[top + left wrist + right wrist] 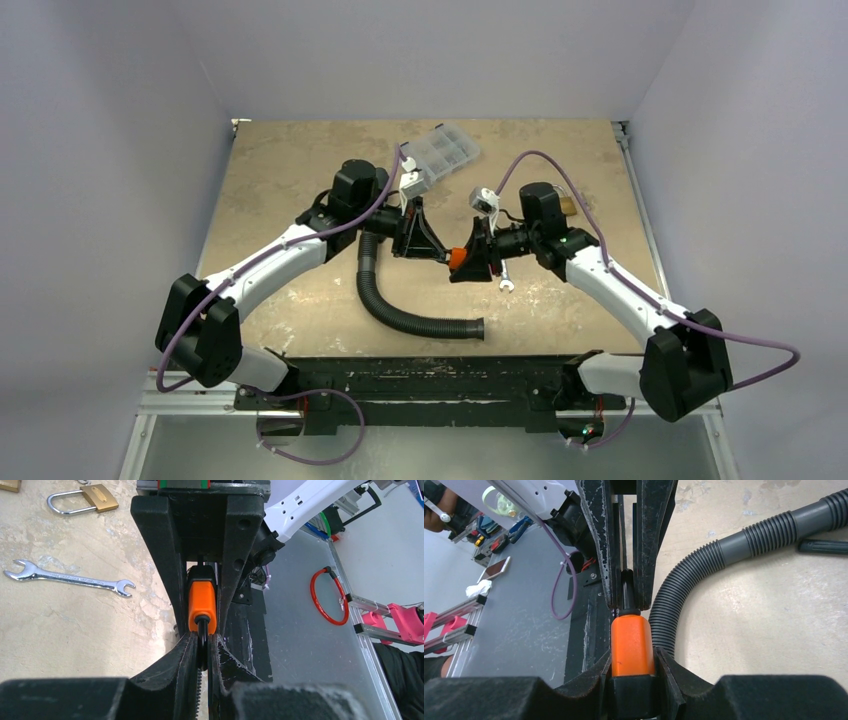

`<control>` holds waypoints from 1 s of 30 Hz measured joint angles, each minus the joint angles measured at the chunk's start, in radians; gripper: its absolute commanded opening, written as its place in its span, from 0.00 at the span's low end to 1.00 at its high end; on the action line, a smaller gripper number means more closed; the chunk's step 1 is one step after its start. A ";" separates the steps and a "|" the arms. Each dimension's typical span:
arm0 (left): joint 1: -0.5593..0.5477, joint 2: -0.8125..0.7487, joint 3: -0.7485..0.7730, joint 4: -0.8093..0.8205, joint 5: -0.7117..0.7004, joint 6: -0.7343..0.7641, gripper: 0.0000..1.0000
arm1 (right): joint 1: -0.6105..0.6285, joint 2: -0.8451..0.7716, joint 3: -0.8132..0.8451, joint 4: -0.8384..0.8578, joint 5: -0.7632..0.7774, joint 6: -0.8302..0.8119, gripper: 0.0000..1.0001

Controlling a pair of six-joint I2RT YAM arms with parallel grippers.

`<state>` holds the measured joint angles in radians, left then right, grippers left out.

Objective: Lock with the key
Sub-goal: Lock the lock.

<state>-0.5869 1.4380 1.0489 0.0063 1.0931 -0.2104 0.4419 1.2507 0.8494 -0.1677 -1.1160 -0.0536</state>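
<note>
An orange lock (457, 257) with a black end is held above the middle of the table. My right gripper (466, 260) is shut on it; in the right wrist view (631, 656) its fingers clamp the orange body (631, 647). A black key (202, 645) sticks out of the lock's (202, 600) end. My left gripper (202, 639) is shut on the key's flat head and faces the right gripper tip to tip (438, 250). The key's head (627, 592) shows between the left fingers in the right wrist view. The key's blade is hidden inside the lock.
A grey ribbed hose (400, 310) curves on the table below the grippers. A steel wrench (505, 277) lies by the right gripper. A brass padlock (82, 500) lies further right. A clear compartment box (445, 150) stands at the back.
</note>
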 measured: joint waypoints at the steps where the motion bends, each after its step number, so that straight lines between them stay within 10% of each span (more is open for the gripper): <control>1: -0.001 0.000 0.000 0.001 0.000 0.000 0.00 | 0.002 0.002 0.001 -0.003 0.000 0.001 0.00; 30: 0.050 -0.019 -0.001 0.002 0.001 0.040 0.00 | -0.005 0.018 0.032 0.009 0.024 -0.017 0.04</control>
<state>-0.5365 1.4185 1.0477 0.0086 1.0939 -0.1699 0.4374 1.2682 0.8810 -0.1585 -1.0920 -0.0704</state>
